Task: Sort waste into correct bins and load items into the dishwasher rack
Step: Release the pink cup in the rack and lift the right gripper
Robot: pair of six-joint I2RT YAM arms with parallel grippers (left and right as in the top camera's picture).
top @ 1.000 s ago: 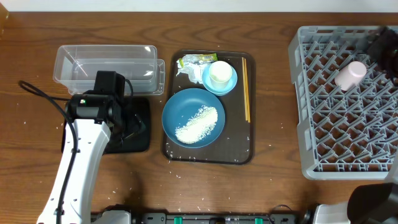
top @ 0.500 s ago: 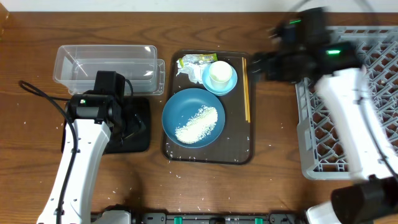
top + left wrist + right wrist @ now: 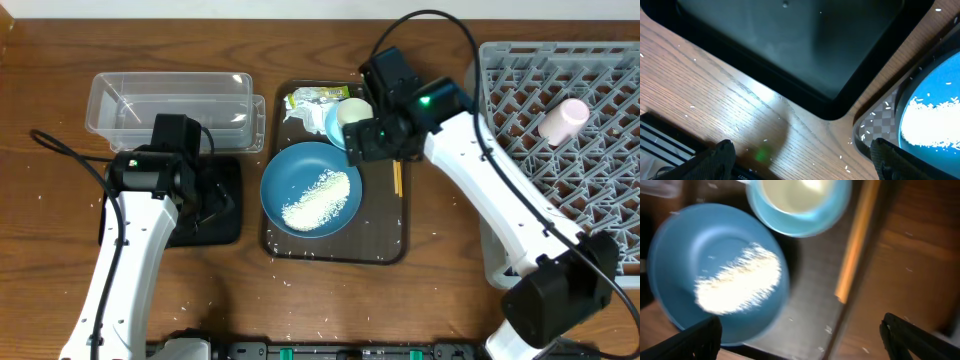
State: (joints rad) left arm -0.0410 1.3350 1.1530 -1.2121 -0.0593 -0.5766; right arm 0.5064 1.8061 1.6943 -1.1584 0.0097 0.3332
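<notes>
The right arm has swung off the dishwasher rack [image 3: 560, 210] and now reaches over the brown serving tray [image 3: 380, 248]. The left arm has not budged.

Behind the left gripper [image 3: 802, 157] sits the clear plastic tub [image 3: 170, 100]. That claw hangs over the near right corner of the black tray [image 3: 790, 45], its fingers spread wide with nothing between them. Off to its right, the large blue dish [image 3: 292, 170] lies on the serving tray with a heap of white rice [image 3: 318, 198] in it, and stray grains dot the wood around the claw.

The right gripper [image 3: 800, 337] is also spread wide and empty. The blue dish is to its left. The small light-blue bowl [image 3: 332, 128] lies just ahead of its fingers, with the white cup [image 3: 352, 112] sitting inside. The green-yellow snack wrapper [image 3: 315, 97] lies beyond the bowl at the tray's far edge. The wooden chopsticks [image 3: 855, 245] run along the tray's edge just right of the claw's middle.

Well to the right of that claw, the pink cup [image 3: 563, 118] lies on its side in the rack's far part.
</notes>
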